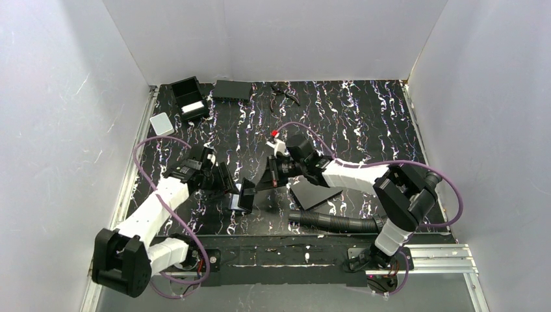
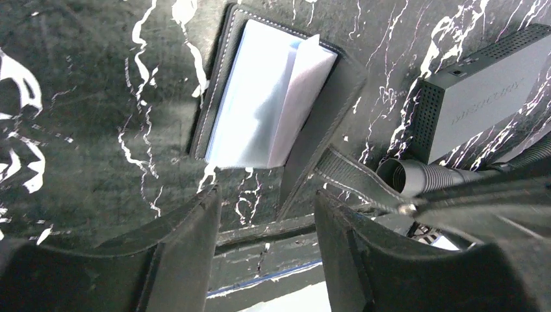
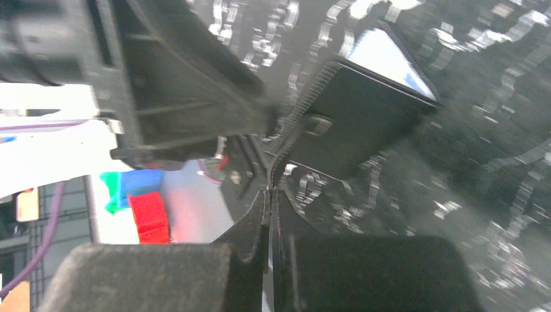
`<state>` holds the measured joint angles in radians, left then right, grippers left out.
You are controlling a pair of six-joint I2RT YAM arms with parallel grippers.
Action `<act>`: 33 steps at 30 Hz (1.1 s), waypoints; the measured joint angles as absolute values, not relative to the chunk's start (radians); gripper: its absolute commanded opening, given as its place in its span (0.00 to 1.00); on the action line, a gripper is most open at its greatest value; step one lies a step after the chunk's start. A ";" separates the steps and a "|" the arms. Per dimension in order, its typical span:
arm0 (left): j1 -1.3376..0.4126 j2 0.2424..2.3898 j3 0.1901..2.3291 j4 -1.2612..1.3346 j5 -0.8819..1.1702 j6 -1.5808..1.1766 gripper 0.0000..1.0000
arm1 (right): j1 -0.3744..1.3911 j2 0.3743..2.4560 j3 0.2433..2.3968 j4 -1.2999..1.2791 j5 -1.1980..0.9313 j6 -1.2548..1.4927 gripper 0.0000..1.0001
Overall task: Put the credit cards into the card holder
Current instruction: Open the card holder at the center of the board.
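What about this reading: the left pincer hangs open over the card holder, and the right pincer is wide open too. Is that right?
Not quite. The right pincer is shut, pinching the strap of the card holder; the right wrist view shows it. The left pincer does hang open over the card holder.

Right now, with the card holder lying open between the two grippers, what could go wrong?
1. The right gripper pinches only the thin strap of the card holder. The strap could slip out and the cover fall shut.
2. One clear sleeve stands loose, so a card may catch on its edge.
3. The left gripper is open and empty, close over the holder, and could nudge it.
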<state>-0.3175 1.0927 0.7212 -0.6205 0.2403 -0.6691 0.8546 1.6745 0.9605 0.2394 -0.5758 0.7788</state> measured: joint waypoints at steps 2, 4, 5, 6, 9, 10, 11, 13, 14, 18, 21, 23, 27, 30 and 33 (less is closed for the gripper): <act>-0.318 1.132 0.721 -0.591 0.257 -0.666 0.61 | 0.828 1.676 0.930 0.216 -0.575 0.736 0.01; -0.318 1.160 0.720 -0.567 0.269 -0.668 0.71 | 0.776 1.683 0.905 0.181 -0.577 0.690 0.01; -0.318 1.175 0.719 -0.547 0.281 -0.671 0.75 | 0.751 1.690 0.902 0.172 -0.584 0.674 0.01; -0.318 1.183 0.719 -0.533 0.289 -0.674 0.79 | 0.719 1.704 0.901 0.167 -0.593 0.655 0.01; -0.318 1.247 0.740 -0.488 0.328 -0.682 0.80 | 0.635 1.751 0.914 0.141 -0.617 0.600 0.01; -0.318 1.274 0.750 -0.476 0.340 -0.685 0.80 | 0.614 1.770 0.931 0.124 -0.623 0.578 0.01; -0.318 1.296 0.759 -0.467 0.345 -0.685 0.80 | 0.596 1.794 0.957 0.100 -0.628 0.553 0.01; -0.318 1.343 0.783 -0.450 0.356 -0.689 0.80 | 0.558 1.852 1.029 0.045 -0.634 0.496 0.01; -0.318 1.370 0.799 -0.442 0.362 -0.691 0.80 | 0.537 1.890 1.080 0.012 -0.634 0.463 0.01; -0.318 1.471 0.887 -0.411 0.384 -0.692 0.78 | 0.481 1.980 1.202 -0.069 -0.608 0.377 0.01; -0.318 1.547 0.965 -0.398 0.393 -0.681 0.78 | 0.435 2.032 1.254 -0.129 -0.574 0.333 0.01; -0.317 1.583 1.002 -0.399 0.399 -0.672 0.78 | 0.413 2.049 1.288 -0.171 -0.563 0.319 0.01; -0.309 1.677 1.067 -0.397 0.451 -0.663 0.78 | 0.392 2.075 1.362 -0.232 -0.510 0.286 0.01; -0.304 1.754 1.102 -0.400 0.491 -0.662 0.69 | 0.387 2.075 1.377 -0.256 -0.468 0.281 0.01; -0.303 1.817 1.127 -0.406 0.508 -0.661 0.66 | 0.389 2.074 1.392 -0.281 -0.426 0.281 0.08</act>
